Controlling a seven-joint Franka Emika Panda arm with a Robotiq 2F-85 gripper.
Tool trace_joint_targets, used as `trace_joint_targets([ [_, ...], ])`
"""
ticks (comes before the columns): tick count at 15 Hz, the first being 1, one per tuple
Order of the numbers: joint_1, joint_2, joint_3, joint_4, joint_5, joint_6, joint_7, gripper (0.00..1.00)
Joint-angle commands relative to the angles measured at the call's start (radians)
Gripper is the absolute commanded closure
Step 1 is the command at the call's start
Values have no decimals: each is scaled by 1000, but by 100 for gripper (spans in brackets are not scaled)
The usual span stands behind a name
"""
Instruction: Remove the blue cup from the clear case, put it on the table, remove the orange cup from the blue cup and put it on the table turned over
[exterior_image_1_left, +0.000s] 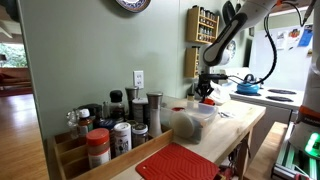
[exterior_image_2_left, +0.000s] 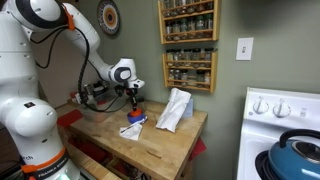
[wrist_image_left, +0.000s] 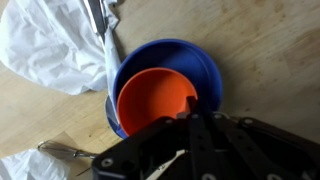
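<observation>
- Blue cup (wrist_image_left: 208, 62) stands mouth-up in the wrist view, with the bare wood of the table (wrist_image_left: 270, 50) around it, and is well outside the clear case (exterior_image_1_left: 190, 122).
- 1 orange cup (wrist_image_left: 150, 100) is nested inside it, also mouth-up, so that the blue rim shows around it.
- The pincer (exterior_image_2_left: 133, 102) hangs directly above the 2 cups. In the wrist view its dark body covers their lower edge, with a tip at the orange rim. It is gripping that rim.
- A crumpled white sheet (wrist_image_left: 45, 45) lies just beside the cups, and a metal utensil (wrist_image_left: 100, 18) touches the blue rim.
- In an exterior view, the clear case sits on the table between a red ribbed mat (exterior_image_1_left: 178, 162) and the arm, with spice jars (exterior_image_1_left: 105, 135) near the wall.
</observation>
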Motion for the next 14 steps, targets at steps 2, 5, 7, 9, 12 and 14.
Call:
trace_joint_targets([
  [2, -19, -128, 0, -15, 135, -152, -224, 99],
  [5, -30, -188, -17, -11, 226, -298, -383, 99],
  [7, -32, -215, -33, -6, 309, -399, -514, 99],
  [9, -31, -214, -47, -6, 373, -485, -614, 99],
  [12, -29, -180, -58, -7, 455, -593, -734, 99],
  [14, -32, -149, -61, -9, 527, -652, -801, 99],
])
